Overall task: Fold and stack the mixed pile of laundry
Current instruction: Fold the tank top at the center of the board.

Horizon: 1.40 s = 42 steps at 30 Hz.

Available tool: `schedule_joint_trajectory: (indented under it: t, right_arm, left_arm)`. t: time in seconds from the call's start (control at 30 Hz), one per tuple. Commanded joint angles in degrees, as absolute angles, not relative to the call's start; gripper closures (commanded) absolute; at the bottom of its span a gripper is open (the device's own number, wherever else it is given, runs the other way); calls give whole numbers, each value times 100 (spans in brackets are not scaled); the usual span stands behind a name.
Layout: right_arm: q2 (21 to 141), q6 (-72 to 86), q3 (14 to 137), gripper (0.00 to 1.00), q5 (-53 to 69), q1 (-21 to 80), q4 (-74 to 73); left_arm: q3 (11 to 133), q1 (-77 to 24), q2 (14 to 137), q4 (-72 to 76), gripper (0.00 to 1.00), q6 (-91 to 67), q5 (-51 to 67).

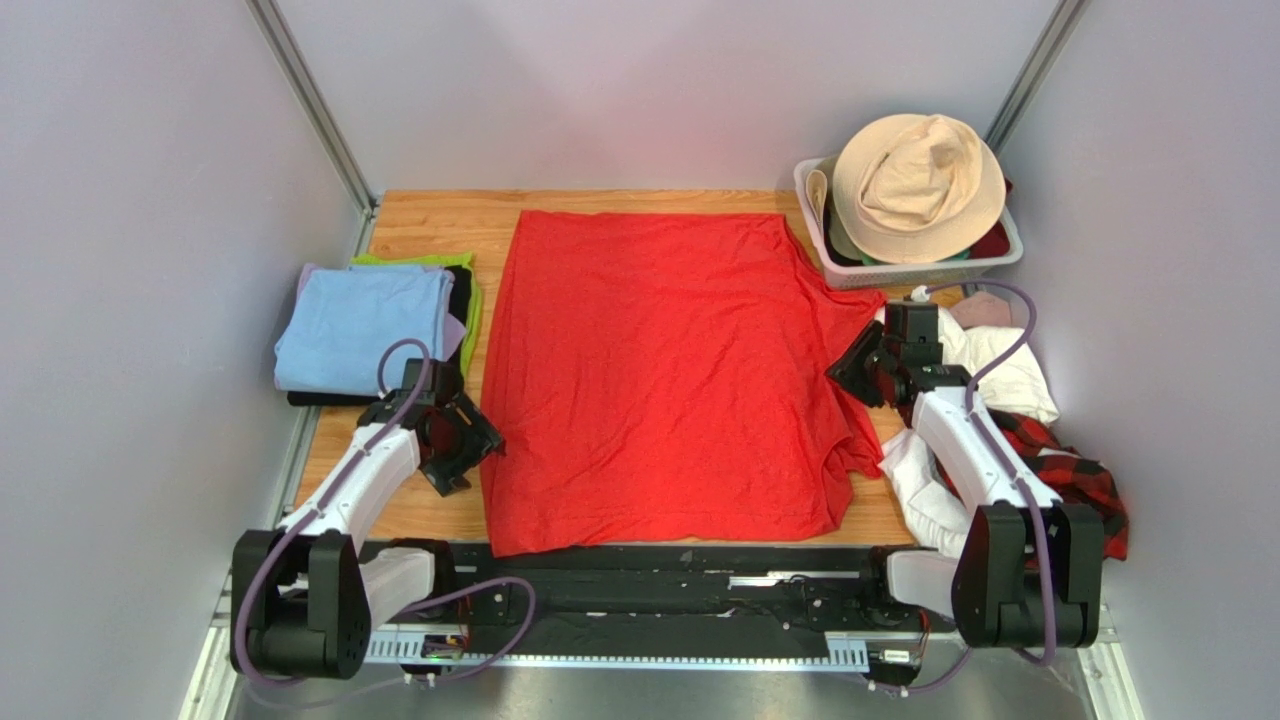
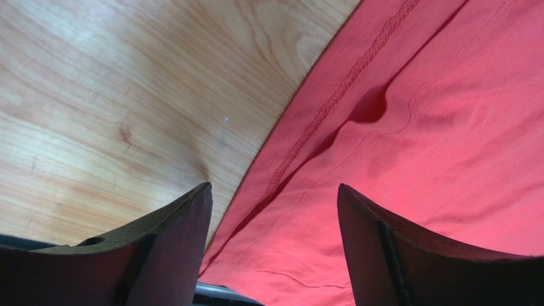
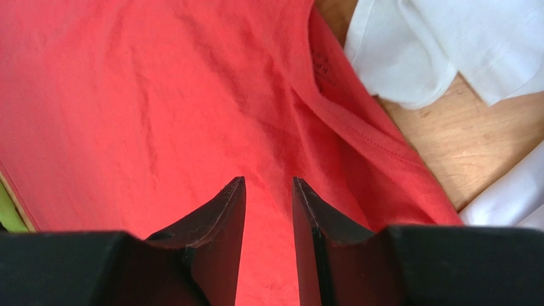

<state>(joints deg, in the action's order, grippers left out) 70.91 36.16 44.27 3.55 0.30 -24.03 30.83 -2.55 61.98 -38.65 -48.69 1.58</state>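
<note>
Nearest my lens on the left are the two dark fingers of my left gripper (image 2: 274, 186), spread wide and holding nothing, poised over the stitched hem (image 2: 332, 102) of the red T-shirt (image 1: 661, 375).

Further left sits a folded stack, close beside the shirt: a light blue cloth (image 1: 361, 330) on top, with a green cloth (image 1: 451, 270) and a black cloth (image 1: 323, 398) showing under it.

The T-shirt lies spread flat across the middle of the table, hem towards my left arm, neck opening towards my right.

My right gripper (image 3: 269, 180) hangs above that neck end, its jaws parted by a narrow gap, with no cloth pinched.

Beside my right arm, the rest of the pile waits unfolded: white cloths (image 1: 999, 368), a red-and-black plaid shirt (image 1: 1074, 473), and a small pink piece (image 1: 984, 308).

I judge the shirt laid out and its first fold not yet begun. The next move calls for my left gripper to pinch the hem and tug it outward to straighten the shirt, then let go.

Pale wood-grain table (image 1: 436, 218) carries everything. A white basket (image 1: 902, 273) with a beige bucket hat (image 1: 917, 180) stands at its far right corner. Plain grey walls (image 1: 135, 225) close in on three sides.
</note>
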Motion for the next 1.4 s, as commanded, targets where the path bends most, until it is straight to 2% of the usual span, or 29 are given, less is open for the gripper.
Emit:
schedule_joint_trajectory:
  t: [0.0,0.33,0.5,0.67,0.73,0.77,0.83,0.9,1.13,1.37]
  right_arm:
    - [6627,3630,4298,64,500,184,-2259]
    - [6460,3507,4245,64,431,237,-2382]
    - [6346,3507,4184,64,387,237,-2452]
    - [6179,3533,4105,64,334,229,-2514]
    - [6117,3542,4104,64,334,229,-2549]
    - [6091,3542,4096,64,334,229,-2549]
    - [6091,3551,4061,64,369,237,-2540]
    - [6135,3551,4034,64,448,237,-2575]
    - [5994,3814,3920,61,-263,229,-3321]
    - [5836,3753,3595,61,-79,229,-3393]
  left_arm:
    - [3226,-246,6398,-3411,25,-4685,369]
    - [3111,-386,6793,-3015,29,-4702,396]
    - [3199,-492,6952,-3041,42,-4728,229]
    - [3392,-492,7312,-3093,47,-4641,123]
    - [3542,-492,7523,-3164,60,-4597,27]
    - [3594,-492,7584,-3268,60,-4562,9]
    - [3717,-492,7664,-3366,76,-4518,-289]
    - [3805,-431,7673,-3533,100,-4526,-465]
    - [3955,-132,7638,-3586,100,-4430,-580]
    - [4157,395,7690,-3489,100,-4210,-501]
